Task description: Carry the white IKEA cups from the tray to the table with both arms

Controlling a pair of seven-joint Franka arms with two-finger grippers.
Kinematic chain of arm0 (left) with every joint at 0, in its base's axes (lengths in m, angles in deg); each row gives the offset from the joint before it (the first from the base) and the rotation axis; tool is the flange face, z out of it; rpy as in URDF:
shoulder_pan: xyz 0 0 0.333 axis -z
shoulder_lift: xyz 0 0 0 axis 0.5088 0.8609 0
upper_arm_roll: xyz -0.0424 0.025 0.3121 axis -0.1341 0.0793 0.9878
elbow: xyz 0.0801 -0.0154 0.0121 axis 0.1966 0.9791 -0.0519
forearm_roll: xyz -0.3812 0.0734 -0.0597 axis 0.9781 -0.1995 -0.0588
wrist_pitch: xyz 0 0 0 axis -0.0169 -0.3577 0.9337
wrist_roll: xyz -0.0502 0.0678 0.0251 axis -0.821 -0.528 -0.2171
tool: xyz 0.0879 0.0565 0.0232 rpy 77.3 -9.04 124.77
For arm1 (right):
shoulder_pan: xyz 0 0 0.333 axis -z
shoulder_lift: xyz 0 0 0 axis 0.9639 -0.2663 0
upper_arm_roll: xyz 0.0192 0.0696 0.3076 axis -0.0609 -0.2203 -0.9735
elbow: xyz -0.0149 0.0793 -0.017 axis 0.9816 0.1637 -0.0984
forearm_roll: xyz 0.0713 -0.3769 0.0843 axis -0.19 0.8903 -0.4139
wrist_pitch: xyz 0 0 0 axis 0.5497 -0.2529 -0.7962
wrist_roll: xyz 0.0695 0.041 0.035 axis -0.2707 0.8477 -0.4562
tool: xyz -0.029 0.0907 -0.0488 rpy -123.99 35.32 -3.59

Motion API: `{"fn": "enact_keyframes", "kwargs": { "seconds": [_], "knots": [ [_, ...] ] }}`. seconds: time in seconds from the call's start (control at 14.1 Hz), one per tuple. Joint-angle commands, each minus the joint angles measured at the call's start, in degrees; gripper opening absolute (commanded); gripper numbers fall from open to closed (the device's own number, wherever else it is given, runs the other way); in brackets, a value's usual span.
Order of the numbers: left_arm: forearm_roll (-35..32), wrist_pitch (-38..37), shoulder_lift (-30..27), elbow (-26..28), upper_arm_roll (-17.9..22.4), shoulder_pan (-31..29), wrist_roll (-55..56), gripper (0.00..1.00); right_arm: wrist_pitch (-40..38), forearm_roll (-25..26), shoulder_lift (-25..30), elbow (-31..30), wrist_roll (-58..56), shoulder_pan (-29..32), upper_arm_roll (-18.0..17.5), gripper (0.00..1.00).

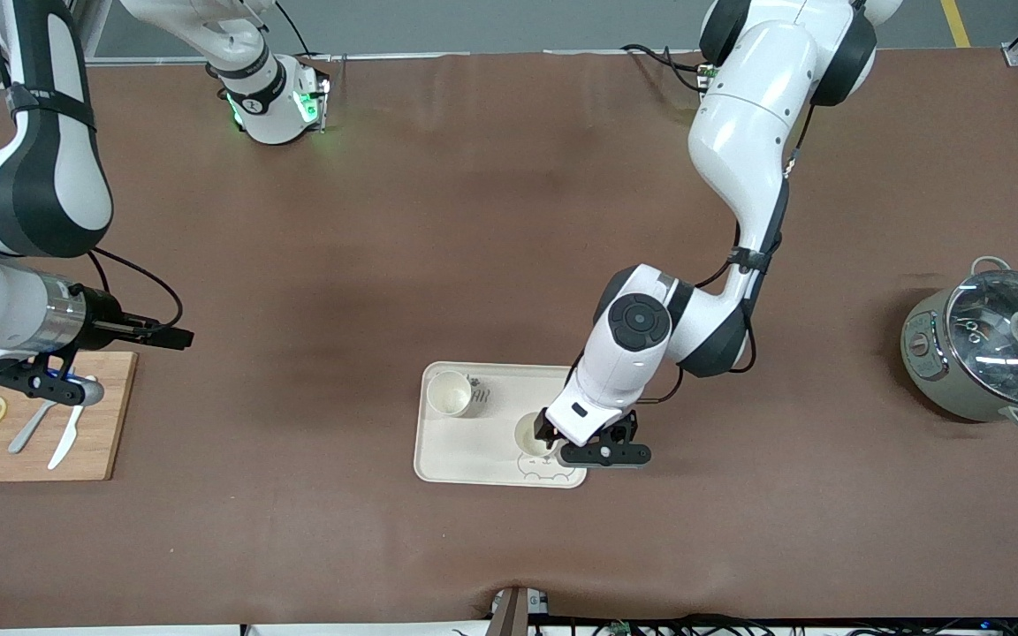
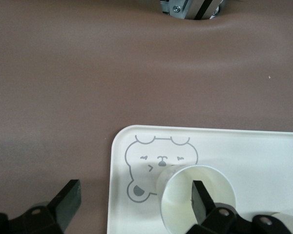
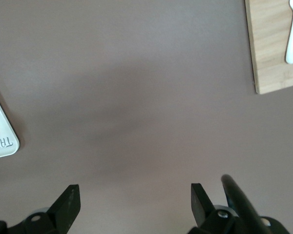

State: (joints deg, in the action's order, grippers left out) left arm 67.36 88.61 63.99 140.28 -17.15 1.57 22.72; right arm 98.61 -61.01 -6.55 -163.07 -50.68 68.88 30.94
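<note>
left gripper (image 1: 553, 439) low over the cream rectangular bear tray (image 1: 452, 459), jaws open, one finger (image 2: 201, 199) above the rim of a small off-white tumbler (image 2: 198, 195) standing on the tray's printed bear, not clamped. second off-white tumbler (image 1: 449, 393) upright at the tray's 11 o'clock corner. right gripper (image 1: 175, 336) moves over the brown table (image 1: 438, 221) by the wooden cutting board (image 1: 102, 433), jaws open, empty.
</note>
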Motion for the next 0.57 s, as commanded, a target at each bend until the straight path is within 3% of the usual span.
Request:
{"fn": "enact_keyframes", "kwargs": {
  "seconds": [0.0,0.5],
  "knots": [
    [0.8,1.5,1.5,-1.6,0.7,0.7,0.6,1.0,-3.3,-0.8,-1.0,0.8,3.5,0.7,-0.1,1.0],
    [0.8,3.1,2.4,-1.3,0.6,0.9,0.7,1.0,-7.2,-1.1,-2.2,0.6,16.0,-1.5,-0.2,1.0]
  ]
}}
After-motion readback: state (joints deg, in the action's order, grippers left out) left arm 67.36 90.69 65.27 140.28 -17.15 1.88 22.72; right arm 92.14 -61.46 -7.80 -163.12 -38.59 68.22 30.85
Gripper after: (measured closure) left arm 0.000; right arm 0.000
